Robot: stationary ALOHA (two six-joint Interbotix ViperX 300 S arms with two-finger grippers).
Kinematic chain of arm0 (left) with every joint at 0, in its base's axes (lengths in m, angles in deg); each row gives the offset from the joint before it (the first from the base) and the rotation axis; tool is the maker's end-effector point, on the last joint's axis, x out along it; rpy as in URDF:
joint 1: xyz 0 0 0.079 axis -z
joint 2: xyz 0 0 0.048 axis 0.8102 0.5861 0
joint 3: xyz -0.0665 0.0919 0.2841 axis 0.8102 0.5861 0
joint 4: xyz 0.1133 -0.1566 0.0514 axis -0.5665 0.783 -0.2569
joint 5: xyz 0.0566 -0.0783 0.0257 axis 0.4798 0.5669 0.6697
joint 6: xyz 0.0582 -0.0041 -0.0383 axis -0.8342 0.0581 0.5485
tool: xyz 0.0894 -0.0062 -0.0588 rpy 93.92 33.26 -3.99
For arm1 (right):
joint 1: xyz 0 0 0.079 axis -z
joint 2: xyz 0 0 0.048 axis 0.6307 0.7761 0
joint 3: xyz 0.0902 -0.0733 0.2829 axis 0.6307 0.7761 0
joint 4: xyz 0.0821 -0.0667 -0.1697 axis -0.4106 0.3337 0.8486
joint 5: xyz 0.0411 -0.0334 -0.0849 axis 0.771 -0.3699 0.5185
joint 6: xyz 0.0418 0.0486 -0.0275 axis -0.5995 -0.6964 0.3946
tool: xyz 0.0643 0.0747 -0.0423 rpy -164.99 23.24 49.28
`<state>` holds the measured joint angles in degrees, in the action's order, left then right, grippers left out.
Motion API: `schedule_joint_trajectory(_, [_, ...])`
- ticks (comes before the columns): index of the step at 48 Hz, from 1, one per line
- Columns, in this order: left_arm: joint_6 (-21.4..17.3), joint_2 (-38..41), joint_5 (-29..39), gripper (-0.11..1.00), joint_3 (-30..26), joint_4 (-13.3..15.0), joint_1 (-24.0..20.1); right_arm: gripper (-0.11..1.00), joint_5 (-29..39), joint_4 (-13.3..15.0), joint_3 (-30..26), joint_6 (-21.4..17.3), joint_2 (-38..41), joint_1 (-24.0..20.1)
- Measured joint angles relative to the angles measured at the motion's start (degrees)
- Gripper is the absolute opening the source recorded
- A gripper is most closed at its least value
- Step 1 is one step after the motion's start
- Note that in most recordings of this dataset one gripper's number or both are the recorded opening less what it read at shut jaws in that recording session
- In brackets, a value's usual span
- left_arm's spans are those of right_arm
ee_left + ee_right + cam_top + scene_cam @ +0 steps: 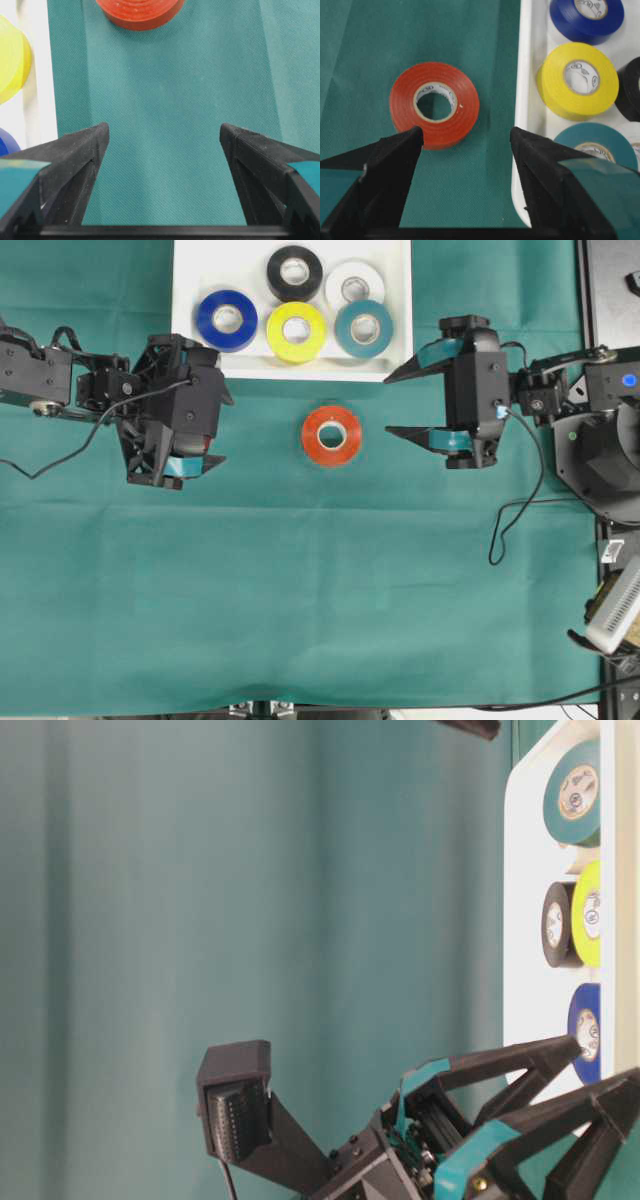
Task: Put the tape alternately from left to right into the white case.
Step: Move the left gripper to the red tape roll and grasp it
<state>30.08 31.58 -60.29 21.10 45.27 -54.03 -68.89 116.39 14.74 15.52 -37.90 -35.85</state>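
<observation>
A red tape roll (331, 436) (402, 105) lies flat on the green cloth just below the white case (190, 270). Inside the case lie blue (227, 320), yellow (296, 332), black (295, 273), white (354, 284) and teal (363, 328) rolls. My left gripper (228, 430) (164, 129) stands open to the left of the red roll, holding nothing; the roll (140, 12) sits well beyond its tips. My right gripper (386, 405) (466, 132) is open on the roll's right, its tips just short of the roll, one finger close to the case rim (522, 100).
Green cloth (320, 580) covers the table, with wide bare cloth in front of both arms. A black cable (520, 500) loops down from the right arm. Off the cloth's right edge stand the arm's base (600, 460) and a white box (615, 605).
</observation>
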Motion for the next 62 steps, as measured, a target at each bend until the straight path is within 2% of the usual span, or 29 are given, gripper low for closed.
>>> schedule_joint_trajectory(14, [-0.4, 0.2, -0.4, 0.66, -0.9, 0.0, 0.1, 0.74, 0.0, -0.1, 0.4, 0.0, -0.9, 0.0])
schedule_joint_trajectory(28, [-1.7, 5.7, -1.7, 0.65, -5.3, -0.1, 1.0, 0.74, -0.1, -0.1, 0.6, 0.0, -0.9, 0.0])
schedule_joint_trajectory(49, [-14.0, 13.6, 1.7, 0.65, -15.6, 0.0, 1.8, 0.74, -0.2, 0.0, 1.5, 0.0, -1.0, 0.0])
schedule_joint_trajectory(62, [-19.9, 17.9, 3.5, 0.65, -20.2, -0.1, 2.3, 0.74, -0.2, -0.1, 1.5, 0.0, -0.9, 0.0])
